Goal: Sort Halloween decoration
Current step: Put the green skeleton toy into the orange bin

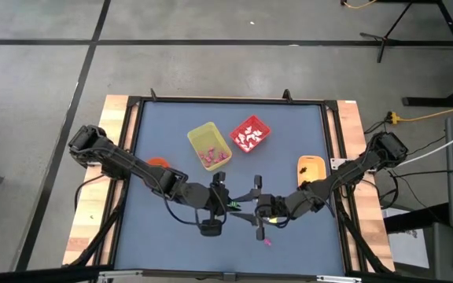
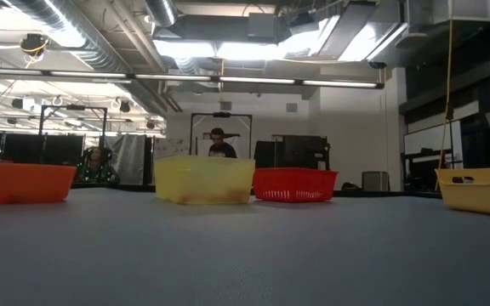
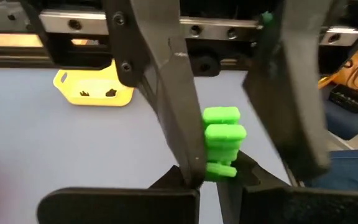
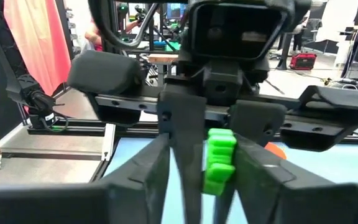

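- The yellow bin already holds several pink trinkets and the red bin several white trinkets, so I judge part of the sorting done.
- A green trinket is in the air between the two arms, at the near middle of the table: it looks like a hand-over, not yet finished.
- The left gripper is pressed together on the green trinket's lower end.
- The right gripper faces it from the right, its fingers beside the same trinket; they are letting go.
- Left to do: the green trinket needs a bin, and one pink piece lies loose on the table just near of the grippers.
- The orange tray at the right holds two small dark shapes, too small to identify.
- An orange bowl at the left is mostly hidden under the left arm; its contents cannot be seen.
- The level view shows the bins only from the side and neither gripper, so it adds nothing about their contents.
- From above, the grippers overlap in a dark cluster and the green piece is a mere speck.
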### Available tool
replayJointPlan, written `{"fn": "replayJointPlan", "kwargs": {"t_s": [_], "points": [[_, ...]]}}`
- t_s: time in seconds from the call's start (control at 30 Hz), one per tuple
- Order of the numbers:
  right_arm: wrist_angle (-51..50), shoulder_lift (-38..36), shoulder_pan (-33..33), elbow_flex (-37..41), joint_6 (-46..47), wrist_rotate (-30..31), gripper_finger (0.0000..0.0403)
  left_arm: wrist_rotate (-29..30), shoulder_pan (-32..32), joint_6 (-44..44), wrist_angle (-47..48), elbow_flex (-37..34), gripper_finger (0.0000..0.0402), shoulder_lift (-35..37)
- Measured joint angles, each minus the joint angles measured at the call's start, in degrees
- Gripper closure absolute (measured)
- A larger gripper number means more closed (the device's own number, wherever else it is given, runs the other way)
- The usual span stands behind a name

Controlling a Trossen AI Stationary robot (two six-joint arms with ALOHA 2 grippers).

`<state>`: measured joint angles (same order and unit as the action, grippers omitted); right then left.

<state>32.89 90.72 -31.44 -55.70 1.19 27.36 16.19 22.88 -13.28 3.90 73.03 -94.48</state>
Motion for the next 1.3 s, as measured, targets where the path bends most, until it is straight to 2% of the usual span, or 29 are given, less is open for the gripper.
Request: {"fn": "replayJointPlan", "kwargs": {"t_s": [0.17,0.37,0.5,0.63,0.8,0.93,1.0,1.3], "points": [[-0.1,0.0,0.0,0.0,0.0,0.0,0.0214,-0.1,0.0,0.0,4.2,0.0,0.039,0.6],[-3.4,0.0,0.0,0.0,0.0,0.0,0.0208,-2.8,-0.3,-1.6,14.1,0.1,0.0389,3.3],[-8.8,0.0,0.0,0.0,0.3,-0.1,0.0207,-4.6,-0.1,-2.1,25.7,0.0,0.0389,4.8],[-16.3,0.0,0.0,0.0,3.9,-0.2,0.0207,-5.5,-0.1,-6.2,41.6,0.1,0.0388,5.3],[-25.1,0.0,0.0,0.0,8.9,-3.2,0.0207,-3.8,-0.1,-13.2,64.1,0.0,0.0388,5.3],[-29.5,0.0,0.0,0.0,11.1,-6.5,0.0207,-1.0,-0.4,-17.6,75.7,-1.6,0.0388,5.3],[-30.7,0.0,0.0,0.0,11.2,-8.0,0.0207,-0.3,-0.4,-18.0,78.7,-3.5,0.0388,5.3],[-31.2,0.0,0.0,0.0,11.2,-14.2,0.0207,-0.2,-0.9,-18.2,78.3,-17.4,0.0388,5.3]]}}
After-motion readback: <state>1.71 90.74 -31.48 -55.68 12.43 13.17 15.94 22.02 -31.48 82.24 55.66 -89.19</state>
